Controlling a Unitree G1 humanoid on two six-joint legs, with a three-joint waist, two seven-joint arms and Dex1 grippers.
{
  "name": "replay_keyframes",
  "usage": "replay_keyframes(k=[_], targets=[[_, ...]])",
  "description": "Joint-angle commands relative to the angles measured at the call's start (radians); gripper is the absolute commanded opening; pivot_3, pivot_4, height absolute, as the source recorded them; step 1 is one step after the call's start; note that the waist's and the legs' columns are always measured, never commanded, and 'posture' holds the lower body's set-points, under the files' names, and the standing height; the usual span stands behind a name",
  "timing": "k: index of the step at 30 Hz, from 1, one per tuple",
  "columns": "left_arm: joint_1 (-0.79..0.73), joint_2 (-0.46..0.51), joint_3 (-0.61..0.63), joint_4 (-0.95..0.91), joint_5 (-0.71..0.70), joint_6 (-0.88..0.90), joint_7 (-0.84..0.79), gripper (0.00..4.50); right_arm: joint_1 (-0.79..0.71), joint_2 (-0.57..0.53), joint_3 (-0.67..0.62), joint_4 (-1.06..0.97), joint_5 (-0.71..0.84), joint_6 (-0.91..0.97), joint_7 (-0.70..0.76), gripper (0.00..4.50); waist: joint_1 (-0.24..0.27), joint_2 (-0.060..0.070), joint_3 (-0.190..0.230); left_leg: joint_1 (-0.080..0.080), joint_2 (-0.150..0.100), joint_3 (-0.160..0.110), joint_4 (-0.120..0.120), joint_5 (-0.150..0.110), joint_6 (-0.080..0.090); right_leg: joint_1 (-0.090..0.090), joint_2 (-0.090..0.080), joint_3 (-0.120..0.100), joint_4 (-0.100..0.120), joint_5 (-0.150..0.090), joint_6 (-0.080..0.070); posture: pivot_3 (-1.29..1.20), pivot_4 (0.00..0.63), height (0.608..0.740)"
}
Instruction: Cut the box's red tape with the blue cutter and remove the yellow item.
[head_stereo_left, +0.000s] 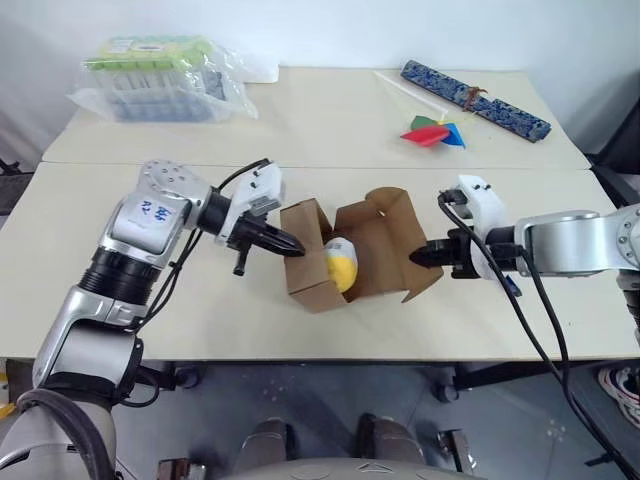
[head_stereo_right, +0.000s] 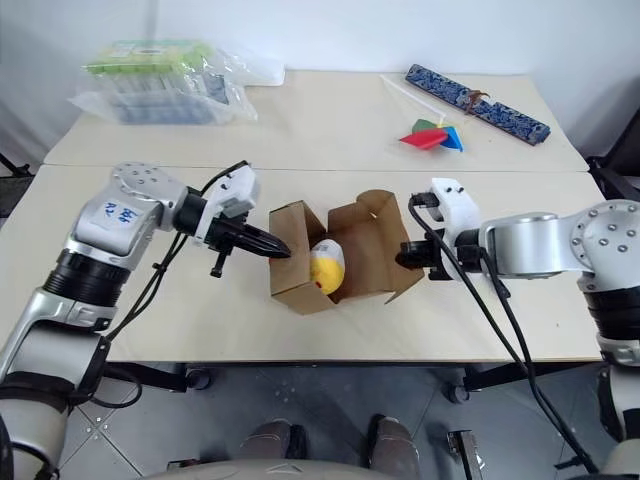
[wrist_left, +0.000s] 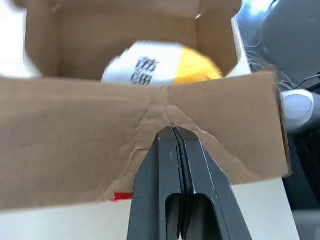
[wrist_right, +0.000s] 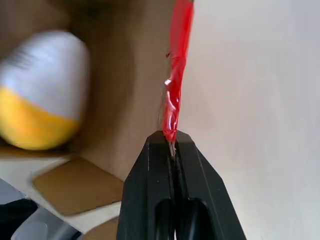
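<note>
The brown box (head_stereo_left: 350, 255) stands open at the table's middle, its flaps spread to both sides. Inside lies the yellow item (head_stereo_left: 342, 265), yellow with a white printed part, also seen as the yellow item (wrist_left: 160, 62). My left gripper (head_stereo_left: 295, 245) is shut on nothing, its tips against the box's left side. My right gripper (head_stereo_left: 420, 257) is shut on the right flap's edge, where the crumpled red tape (wrist_right: 175, 90) clings. A scrap of red tape (wrist_left: 122, 196) shows under the left flap. A slim blue bit (head_stereo_left: 513, 287) peeks from under my right wrist; whether it is the blue cutter I cannot tell.
A clear plastic bag of green-topped packs (head_stereo_left: 160, 80) sits at the back left. A long blue patterned strip (head_stereo_left: 475, 100) and a paper pinwheel (head_stereo_left: 435, 132) lie at the back right. The table's front edge (head_stereo_left: 300, 355) runs close below the box.
</note>
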Motion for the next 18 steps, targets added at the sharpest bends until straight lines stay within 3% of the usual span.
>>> replay_keyframes(k=[1,12,18], targets=[[0.057,0.021,-0.028,-0.001,0.063,0.034,0.044,0.00,0.028,-0.061,-0.052,-0.010,0.000,0.000,-0.004,0.01,0.004,0.000,0.000,0.000,0.000,0.000,0.000,0.000,0.000,0.001,0.000,0.000,-0.001,0.000,0.000,0.00,0.150,0.740],[0.050,-0.093,0.007,0.061,0.080,0.032,0.152,0.00,0.058,-0.046,-0.036,0.007,0.000,-0.019,-0.014,0.01,-0.005,-0.002,0.001,-0.002,0.000,0.001,-0.001,0.000,0.001,-0.001,0.000,-0.001,-0.002,0.000,0.000,0.00,0.150,0.740],[-0.023,-0.101,0.094,0.067,0.002,0.084,0.124,0.00,0.025,-0.038,-0.043,-0.012,0.000,-0.016,-0.002,0.01,-0.006,-0.002,0.001,-0.002,0.000,0.001,-0.001,0.000,0.001,-0.002,0.000,-0.001,-0.002,0.000,0.000,0.00,0.150,0.740]])
